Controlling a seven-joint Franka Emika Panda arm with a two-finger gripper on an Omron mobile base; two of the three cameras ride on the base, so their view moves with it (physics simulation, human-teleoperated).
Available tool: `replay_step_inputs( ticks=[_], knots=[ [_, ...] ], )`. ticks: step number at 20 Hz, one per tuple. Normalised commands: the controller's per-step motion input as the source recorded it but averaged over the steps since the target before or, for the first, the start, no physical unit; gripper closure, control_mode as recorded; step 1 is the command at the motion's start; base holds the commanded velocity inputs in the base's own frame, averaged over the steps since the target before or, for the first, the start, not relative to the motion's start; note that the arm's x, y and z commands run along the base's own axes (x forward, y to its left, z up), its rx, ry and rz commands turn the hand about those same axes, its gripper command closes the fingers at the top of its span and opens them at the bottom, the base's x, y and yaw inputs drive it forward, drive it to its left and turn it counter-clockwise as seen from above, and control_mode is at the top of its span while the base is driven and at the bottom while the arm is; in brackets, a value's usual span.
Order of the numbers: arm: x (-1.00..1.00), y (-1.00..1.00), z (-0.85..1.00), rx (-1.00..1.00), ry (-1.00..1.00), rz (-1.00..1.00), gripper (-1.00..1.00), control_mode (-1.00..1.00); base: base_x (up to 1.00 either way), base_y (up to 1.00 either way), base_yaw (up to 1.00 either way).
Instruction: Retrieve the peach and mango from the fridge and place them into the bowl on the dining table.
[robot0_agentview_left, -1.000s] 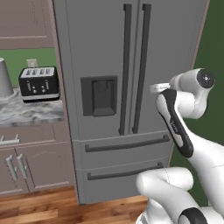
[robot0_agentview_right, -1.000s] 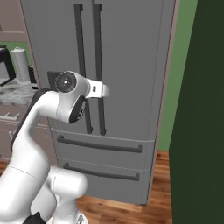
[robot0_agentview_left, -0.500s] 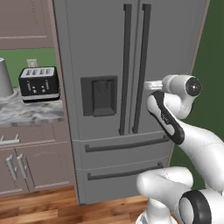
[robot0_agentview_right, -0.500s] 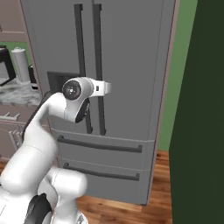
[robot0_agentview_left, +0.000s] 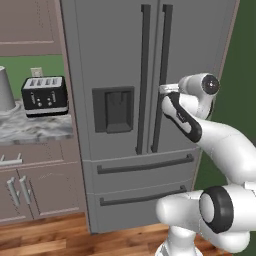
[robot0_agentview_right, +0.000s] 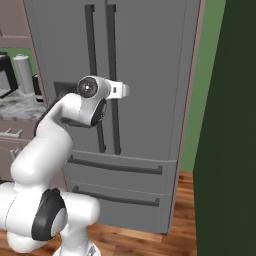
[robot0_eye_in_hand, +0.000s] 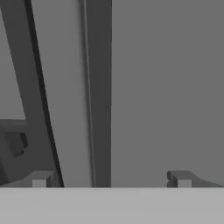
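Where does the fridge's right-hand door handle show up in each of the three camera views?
Left base view: right door handle, upper centre, running down past the wrist.
Right base view: it stands left of centre, crossed by the wrist.
Hand view: it is the dark vertical bar left of centre, between the open tool's tips.
Shared landmark: the door seam beside it.

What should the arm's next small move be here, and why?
Probably ease the claw forward until the right door's handle sits between its open fingertips, then close. The fridge doors are shut, and that handle lies between the fingertips but ahead of them.
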Motion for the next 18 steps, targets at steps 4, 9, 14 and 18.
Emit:
replay_step_inputs(
  ticks=[4, 9, 14, 18],
  knots=[
    [0.57, 0.0, 0.16, 0.0, 0.09, 0.0, -1.0, -1.0, 0.0, 0.0, 0.0],
    [0.65, 0.0, 0.0, 0.0, 0.0, 0.0, -1.0, -1.0, 0.0, 0.0, 0.0],
    [0.57, 0.0, 0.0, 0.0, 0.0, 0.0, -1.0, -1.0, 0.0, 0.0, 0.0],
    [0.58, -0.02, 0.0, 0.0, 0.0, 0.0, -1.0, -1.0, 0.0, 0.0, 0.0]
  ],
)
